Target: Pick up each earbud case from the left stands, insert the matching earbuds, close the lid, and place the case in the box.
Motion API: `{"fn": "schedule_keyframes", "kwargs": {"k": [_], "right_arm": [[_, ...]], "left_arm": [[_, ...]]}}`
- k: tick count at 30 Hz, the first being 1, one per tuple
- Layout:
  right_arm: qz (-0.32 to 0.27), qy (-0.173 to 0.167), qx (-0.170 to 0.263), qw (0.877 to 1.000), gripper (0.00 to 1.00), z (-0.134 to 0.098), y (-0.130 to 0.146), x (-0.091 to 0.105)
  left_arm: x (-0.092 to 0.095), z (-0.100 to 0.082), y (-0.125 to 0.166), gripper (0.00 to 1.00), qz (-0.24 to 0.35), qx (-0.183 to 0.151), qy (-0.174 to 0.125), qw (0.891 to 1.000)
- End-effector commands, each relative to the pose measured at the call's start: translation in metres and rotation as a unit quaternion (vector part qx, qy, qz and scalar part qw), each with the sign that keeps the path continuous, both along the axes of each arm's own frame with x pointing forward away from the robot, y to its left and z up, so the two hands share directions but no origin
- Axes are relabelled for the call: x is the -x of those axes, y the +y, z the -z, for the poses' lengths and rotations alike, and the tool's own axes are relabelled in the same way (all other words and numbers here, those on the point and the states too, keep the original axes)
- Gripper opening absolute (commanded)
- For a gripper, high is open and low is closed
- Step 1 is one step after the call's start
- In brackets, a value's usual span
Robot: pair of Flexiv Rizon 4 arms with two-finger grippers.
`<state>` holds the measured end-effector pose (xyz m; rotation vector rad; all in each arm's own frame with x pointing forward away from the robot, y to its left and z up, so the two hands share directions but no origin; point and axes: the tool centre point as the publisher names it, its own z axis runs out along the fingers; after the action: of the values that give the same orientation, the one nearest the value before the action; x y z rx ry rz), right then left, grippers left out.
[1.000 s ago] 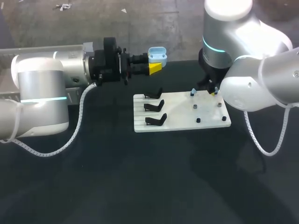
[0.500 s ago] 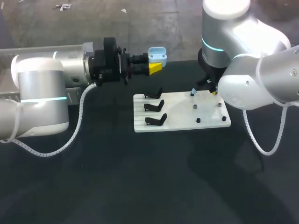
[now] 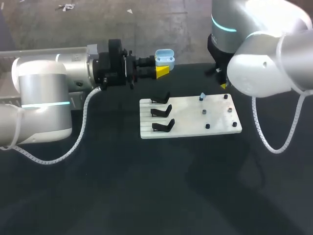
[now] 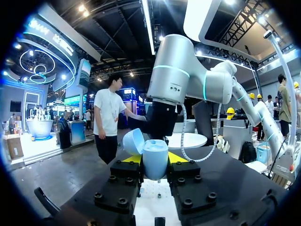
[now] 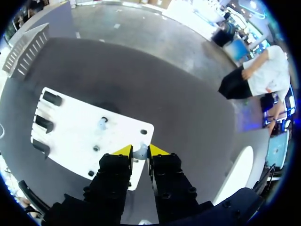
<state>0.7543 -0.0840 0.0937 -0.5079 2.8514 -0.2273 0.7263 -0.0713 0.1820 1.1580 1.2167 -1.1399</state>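
My left gripper (image 3: pixel 162 71) is shut on a light blue earbud case (image 3: pixel 165 57) and holds it in the air behind the white board (image 3: pixel 186 128). The case's lid (image 4: pixel 132 141) stands open, and its body (image 4: pixel 155 159) sits between the yellow tips. Above the board's far right corner, my right gripper (image 5: pixel 140 151) is shut on a small light blue earbud (image 5: pixel 139 151). My right arm (image 3: pixel 259 54) hides part of that gripper in the head view. Another blue earbud (image 3: pixel 202 96) sits on a peg. Three black stands (image 3: pixel 162 112) on the board's left side are bare.
Several bare dark pegs (image 3: pixel 204 112) dot the board's right half. A grey ribbed tray (image 5: pixel 28 47) lies at the table's edge beyond the stands. Dark tabletop (image 3: pixel 146 186) spreads in front of the board.
My right gripper closed on the earbud at the far right peg and rose from the board with it; that peg is now bare. The left arm kept still.
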Motion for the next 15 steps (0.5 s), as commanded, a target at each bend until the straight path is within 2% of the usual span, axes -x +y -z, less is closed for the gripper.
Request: {"fn": "schedule_keyframes", "kwargs": {"k": [1, 10, 15], "right_arm": [[-0.002, 0.001, -0.007, 1.0, 0.0, -0.032, 0.008, 0.018], [-0.005, -0.004, -0.014, 1.0, 0.0, -0.067, 0.028, 0.037], [-0.011, -0.013, -0.014, 1.0, 0.0, -0.074, 0.031, 0.041]], "left_arm": [[0.001, 0.0, 0.0, 0.0, -0.003, 0.0, -0.001, 1.0], [0.001, 0.0, 0.0, 0.0, -0.003, 0.0, -0.001, 1.0], [0.001, 0.0, 0.0, 0.0, -0.003, 0.0, -0.001, 1.0]]}}
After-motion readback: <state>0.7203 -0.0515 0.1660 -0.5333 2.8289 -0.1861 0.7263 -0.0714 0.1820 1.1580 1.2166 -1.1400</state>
